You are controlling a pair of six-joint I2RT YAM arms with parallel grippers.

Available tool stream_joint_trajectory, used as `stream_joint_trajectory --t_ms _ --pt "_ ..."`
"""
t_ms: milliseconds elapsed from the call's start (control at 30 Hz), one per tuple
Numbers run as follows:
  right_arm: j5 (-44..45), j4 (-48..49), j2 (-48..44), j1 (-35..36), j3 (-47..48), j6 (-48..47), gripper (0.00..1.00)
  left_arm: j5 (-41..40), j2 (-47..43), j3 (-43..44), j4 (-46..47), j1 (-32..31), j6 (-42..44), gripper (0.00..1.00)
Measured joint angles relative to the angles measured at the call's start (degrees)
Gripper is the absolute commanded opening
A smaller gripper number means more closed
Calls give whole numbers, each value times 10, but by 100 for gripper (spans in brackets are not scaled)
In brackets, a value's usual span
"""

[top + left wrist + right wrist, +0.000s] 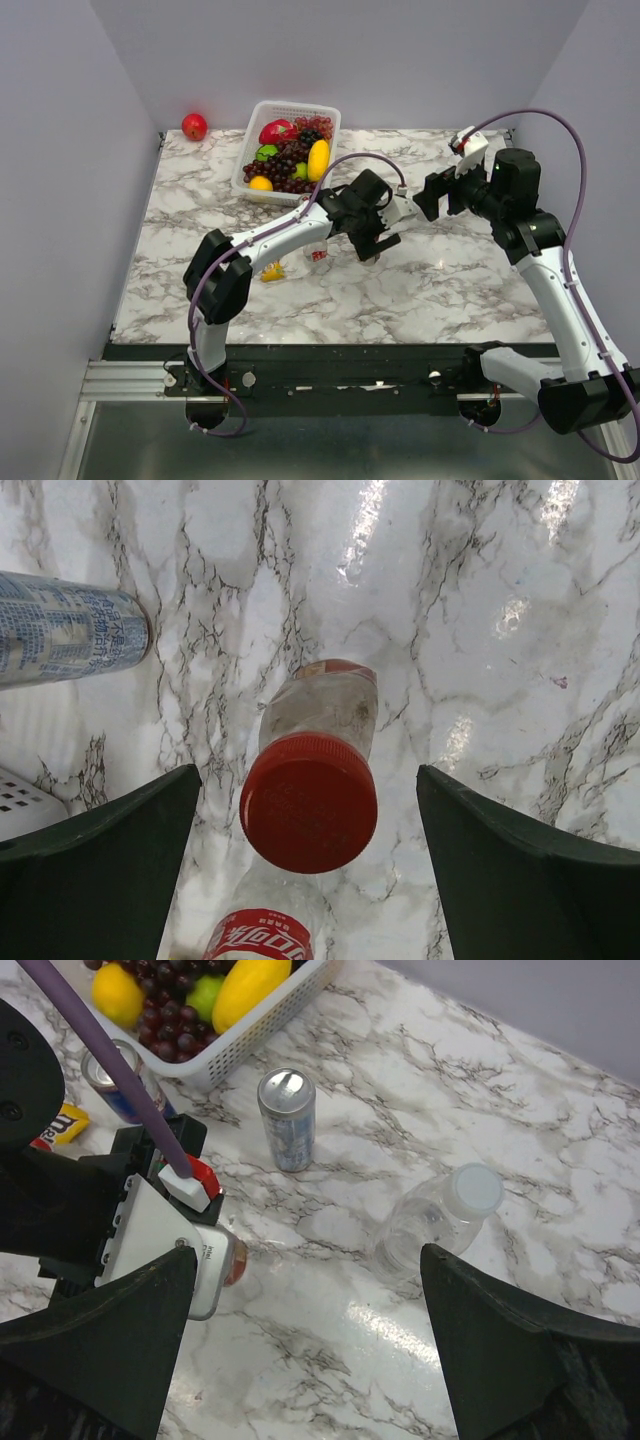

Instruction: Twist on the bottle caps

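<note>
A: Left pincer (308, 772) first. How does it stand?

B: Spread wide. Its two dark fingers (100, 870) flank a short bottle (325, 705), with marble showing on each side, so it grips nothing.

A: And the right pincer (308, 1252)?

B: Also apart, hanging over bare marble, farther from the fruit basket (285, 150) than the left one.

A: Go on, big things down.

B: The marble table (470, 290) carries it all. The fruit basket, white and slatted, sits toward the back and holds grapes with yellow, green and red fruit. Out from the basket's long side, a tall clear bottle (420, 1230) is well apart from it. A silver-blue soda can (287, 1120) stands upright between the basket and that bottle, nearer the basket.

A: The short bottle?

B: It stands off the basket's near corner, directly beneath the left pincer, centred between the fingers and touching neither. A second short bottle (262, 930), red-labelled, shows just beside it at the lower edge of the left wrist view. Its neck is out of frame.

A: Caps?

B: A red cap (308, 802) sits on the short bottle's neck. How tight, I cannot tell. A whitish cap (473, 1190) tops the tall clear bottle.
</note>
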Motion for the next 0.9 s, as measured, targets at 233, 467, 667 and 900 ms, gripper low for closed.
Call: stream_joint_trajectory --t_ms 233,467,667,900 --pt "-19 -26 13 0 43 -17 100 24 -48 -17 -49 19 6 99" --pt "28 -59 35 0 100 6 99 35 -135 4 -87 72 8 99" --pt "70 -75 54 0 117 50 99 13 -210 35 -43 179 -18 99" --pt "121 -86 69 0 165 77 99 -59 -334 -58 37 262 -52 99"
